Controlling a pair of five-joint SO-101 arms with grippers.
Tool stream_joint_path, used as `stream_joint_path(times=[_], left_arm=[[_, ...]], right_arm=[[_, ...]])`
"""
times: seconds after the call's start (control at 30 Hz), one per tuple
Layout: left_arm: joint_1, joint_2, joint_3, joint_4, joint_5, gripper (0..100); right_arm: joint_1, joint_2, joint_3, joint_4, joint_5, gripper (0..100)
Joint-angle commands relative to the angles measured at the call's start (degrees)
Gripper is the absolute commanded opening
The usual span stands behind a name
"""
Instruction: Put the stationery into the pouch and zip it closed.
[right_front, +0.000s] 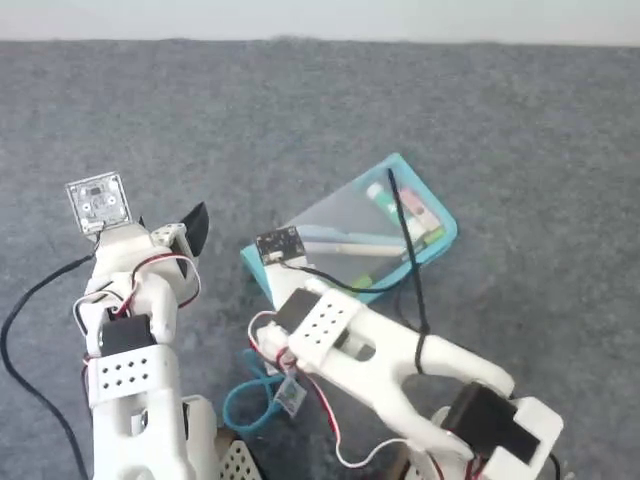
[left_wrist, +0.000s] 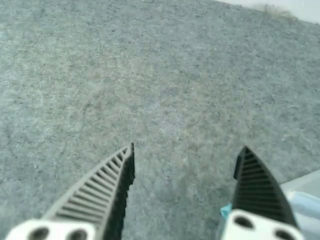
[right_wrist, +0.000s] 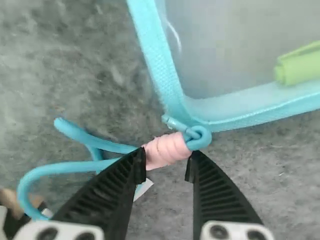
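Note:
The teal pouch (right_front: 372, 226) with a see-through face lies flat on the grey mat, and several pens (right_front: 410, 215) show inside it. In the right wrist view a green pen (right_wrist: 299, 63) sits behind the clear face near the pouch's teal seam (right_wrist: 160, 70). My right gripper (right_wrist: 165, 162) is part open around the pink zip pull (right_wrist: 166, 150) at the pouch's near corner. A teal loop cord (right_wrist: 75, 155) hangs from the pull. My left gripper (left_wrist: 187, 150) is open above bare mat, left of the pouch, with the pouch's corner (left_wrist: 302, 192) beside one finger.
The grey mat (right_front: 480, 110) stretches far behind and to both sides of the pouch. The teal loop cord (right_front: 250, 400) lies on the mat between the two arm bases. A black cable (right_front: 408, 240) from the right arm crosses over the pouch.

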Motion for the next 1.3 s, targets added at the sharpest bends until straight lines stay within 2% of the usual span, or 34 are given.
stream_joint_path(times=[0.0, 0.1, 0.27, 0.33, 0.5, 0.6, 0.7, 0.9, 1.0, 1.13, 1.2, 1.27], left_arm=[[-0.18, 0.18, -2.86, -1.41, 0.44, 30], [-0.18, 0.18, -2.77, -1.41, 0.44, 30], [-0.18, 0.26, -2.68, -1.41, 0.44, 30], [-0.18, 0.26, -2.68, -1.41, 0.44, 30], [0.18, 0.26, -2.77, 0.00, 0.44, 30], [0.18, 0.26, -2.77, 0.09, 0.44, 30], [0.18, 0.35, -2.77, 0.00, 0.44, 30], [0.18, 0.53, -2.68, -0.09, 0.44, 30], [0.18, 0.62, -2.68, -0.18, 0.44, 30], [0.26, 0.62, -2.68, -0.18, 0.44, 30], [0.26, 0.62, -2.68, -0.18, 0.44, 30], [0.26, 0.62, -2.68, -0.18, 0.44, 30]], right_arm=[[6.37, -2.07, -3.08, 2.15, 8.26, 8.9], [12.62, -2.77, -3.08, 2.15, 17.49, 0.2], [25.36, -3.12, -2.64, 2.24, 41.05, 0.6], [31.52, -3.38, -3.52, 1.80, 47.65, 0.7], [46.99, -2.07, -8.97, 1.10, 54.51, 0.6], [52.53, 0.57, -12.92, 1.80, 57.14, 0.6], [54.81, 3.30, -15.65, 2.95, 57.93, 0.6], [53.67, 4.00, -16.79, 4.79, 56.88, 0.9], [44.97, 0.75, -16.09, 10.59, 51.43, 1.0], [31.78, -6.11, -13.36, 12.97, 45.01, 1.3], [25.19, -8.57, -11.69, 13.93, 42.11, 5.0], [20.18, -9.19, -10.29, 13.76, 39.47, 13.0]])
